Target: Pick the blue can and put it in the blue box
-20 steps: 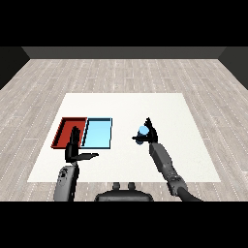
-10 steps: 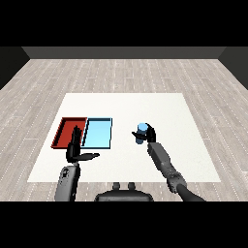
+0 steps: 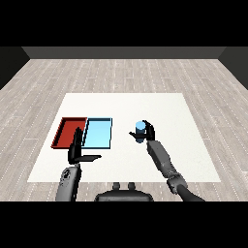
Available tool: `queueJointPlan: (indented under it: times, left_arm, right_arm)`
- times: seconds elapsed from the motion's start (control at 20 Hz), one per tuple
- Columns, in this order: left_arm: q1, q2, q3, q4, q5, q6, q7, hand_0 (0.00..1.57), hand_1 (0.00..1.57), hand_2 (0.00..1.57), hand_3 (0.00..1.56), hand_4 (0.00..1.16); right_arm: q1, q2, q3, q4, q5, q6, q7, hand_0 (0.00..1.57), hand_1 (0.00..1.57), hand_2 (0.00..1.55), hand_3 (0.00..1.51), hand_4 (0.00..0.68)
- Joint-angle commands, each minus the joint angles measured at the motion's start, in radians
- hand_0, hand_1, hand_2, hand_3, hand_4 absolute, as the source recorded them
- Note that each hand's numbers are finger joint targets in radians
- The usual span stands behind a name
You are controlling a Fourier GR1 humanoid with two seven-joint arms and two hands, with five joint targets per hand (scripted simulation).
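I had the right hand [image 3: 147,133] just right of the frame's centre, its fingers and thumb curled round the blue can [image 3: 140,129], which stood upright in that grasp. I could not tell whether the can rested on the white table [image 3: 160,104] or sat slightly above it. The hold sat on the lower half of the can's side, with the top showing above the fingers.

I judged the can a light, stiff cylinder with a smooth wall, so likely to slip or tip if the wrist rolled. Round the middle of the side seemed the sensible place to hold it, keeping it upright.

The blue box [image 3: 99,133] lay to the left of the can, apart from it, with the red box [image 3: 69,131] touching its far left side. Nothing lay in either that I could see.

My left hand [image 3: 77,151] hung at the lower left, fingers straight and pointing up over the near edges of the boxes, thumb stuck out sideways, holding nothing.
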Motion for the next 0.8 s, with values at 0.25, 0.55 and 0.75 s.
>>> queueJointPlan:
  times: [0.25,0.55,0.75]
  left_arm:
    - [-0.074,0.021,-0.002,0.092,-0.014,-0.03,-0.014,0.0,0.0,0.0,0.0,0.0]
    - [-0.025,-0.029,-0.185,-0.025,-0.016,0.07,0.086,0.0,0.0,0.0,0.0,0.0]
    - [-0.063,-0.029,-0.217,-0.007,0.026,0.082,0.084,0.0,0.0,0.0,0.0,0.0]
  right_arm:
    - [-0.002,0.011,0.106,-0.207,0.022,-0.063,0.08,1.46,1.46,1.48,1.36,0.512]
    - [-0.04,0.011,0.104,-0.22,0.008,-0.052,0.07,1.45,1.45,1.47,1.36,0.534]
    - [0.062,-0.003,0.14,-0.365,0.043,-0.037,0.118,1.45,1.45,1.47,1.34,0.553]
